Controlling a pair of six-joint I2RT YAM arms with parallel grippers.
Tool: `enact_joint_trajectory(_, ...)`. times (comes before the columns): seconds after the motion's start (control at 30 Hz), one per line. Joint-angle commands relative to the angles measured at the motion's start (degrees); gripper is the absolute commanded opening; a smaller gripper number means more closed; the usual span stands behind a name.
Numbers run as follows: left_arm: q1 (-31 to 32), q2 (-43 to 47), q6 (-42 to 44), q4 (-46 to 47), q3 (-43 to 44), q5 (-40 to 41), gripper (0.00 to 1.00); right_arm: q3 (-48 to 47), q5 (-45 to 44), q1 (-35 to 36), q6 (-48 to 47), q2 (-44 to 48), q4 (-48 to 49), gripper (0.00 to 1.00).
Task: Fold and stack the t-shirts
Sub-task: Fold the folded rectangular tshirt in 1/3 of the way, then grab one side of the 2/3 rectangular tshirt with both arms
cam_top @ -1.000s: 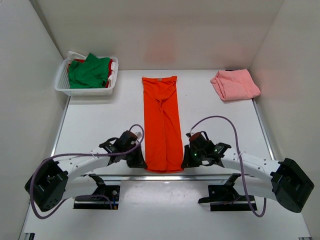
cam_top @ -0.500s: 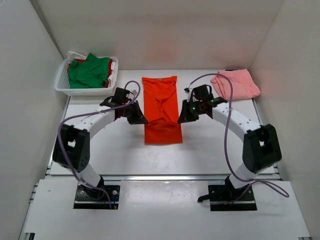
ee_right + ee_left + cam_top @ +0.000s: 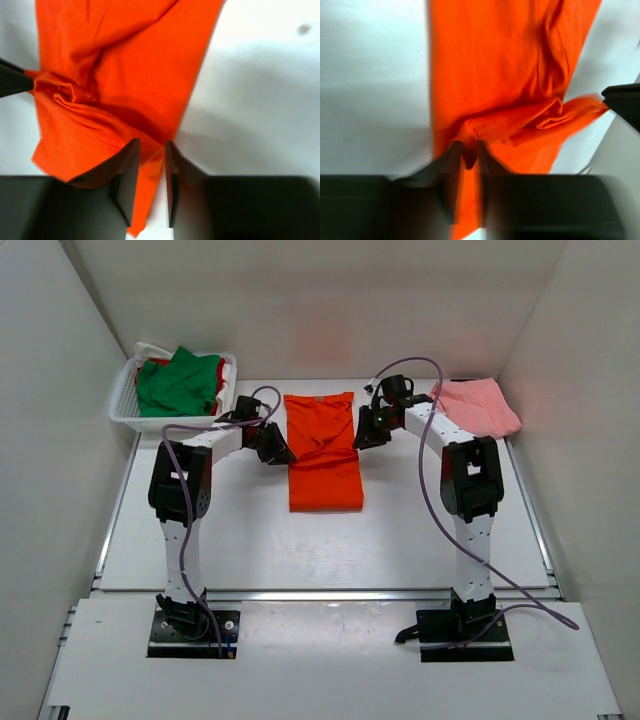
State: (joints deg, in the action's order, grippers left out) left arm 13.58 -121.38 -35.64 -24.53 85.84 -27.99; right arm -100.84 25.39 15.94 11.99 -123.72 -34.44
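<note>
We have the orange shirt (image 3: 323, 475) in the middle of the table (image 3: 200, 530). Its long axis runs straight away from our bases, with the collar (image 3: 320, 398) at the far end. Our left gripper (image 3: 280, 454) is opening at the shirt's left edge and our right gripper (image 3: 361, 439) on its right edge (each wrist view shows orange cloth between the fingers (image 3: 445, 172)). Both sit about halfway along the shirt, with the near part doubled over at a fold.

So the collar lies just beyond both grippers, straight ahead along that axis, and neither arm is nearer. We judge the coming move is to let go of the hem and draw back. The pink shirt (image 3: 472, 408) sits folded at the far right, near our right gripper. The green shirt (image 3: 178, 382) lies in the basket (image 3: 170, 423) at the far left.
</note>
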Motion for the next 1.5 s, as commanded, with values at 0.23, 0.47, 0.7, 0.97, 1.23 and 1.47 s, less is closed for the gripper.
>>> enact_joint_trajectory(0.23, -2.2, 21.2, -4.9, 14.1, -18.2, 5.3, 0.45, 23.0, -14.2, -0.4, 8.3, 20.8, 15.4, 0.52)
enact_joint_trajectory(0.47, 7.6, 35.5, -9.8, 20.4, -43.9, 14.5, 0.47, 50.5, -21.5, 8.9, 20.3, 39.3, 25.6, 0.49)
enact_joint_trajectory(0.7, 15.1, 40.2, -17.1, 32.1, -53.8, 27.5, 0.51, 62.8, -23.7, 14.8, 30.1, 41.1, 36.1, 0.58)
enact_joint_trajectory(0.97, 15.5, 35.2, -19.7, 39.6, -53.2, 32.6, 0.53, 62.5, -22.1, 13.9, 30.9, 34.7, 41.1, 0.58)
enact_joint_trajectory(1.23, 15.5, 27.7, -21.7, 42.9, -51.8, 27.1, 0.06, 60.0, -20.6, 13.7, 29.7, 29.3, 41.4, 0.00)
enact_joint_trajectory(1.47, 15.9, 42.8, -15.6, 28.5, -58.7, 21.0, 0.00, 64.3, -22.8, 19.0, 23.6, 43.4, 27.1, 0.00)
